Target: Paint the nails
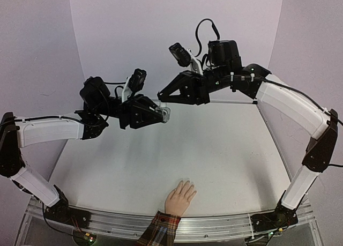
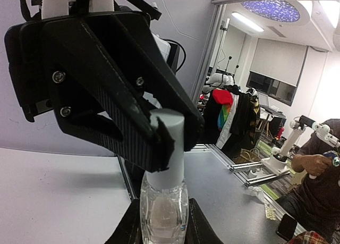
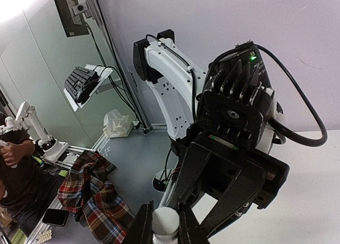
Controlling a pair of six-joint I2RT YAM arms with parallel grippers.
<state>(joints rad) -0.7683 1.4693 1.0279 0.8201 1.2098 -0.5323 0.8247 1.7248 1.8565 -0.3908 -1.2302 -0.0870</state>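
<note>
A peach hand (image 1: 180, 198) with a red plaid cuff (image 1: 159, 226) lies flat at the table's near edge; its nails are too small to make out. My left gripper (image 1: 159, 113) is held in the air at back centre, shut on a small clear bottle (image 2: 163, 208). My right gripper (image 1: 160, 95) comes in from the right and is shut on the bottle's white cap (image 2: 169, 147). In the right wrist view the cap (image 3: 166, 223) sits between my right fingers (image 3: 142, 225). Both grippers are high above the table, far from the hand.
The white table (image 1: 225, 149) is bounded by lilac walls behind and at both sides. A metal rail (image 1: 214, 227) runs along the near edge between the arm bases. A person in a dark shirt (image 3: 90, 193) sits beyond the table.
</note>
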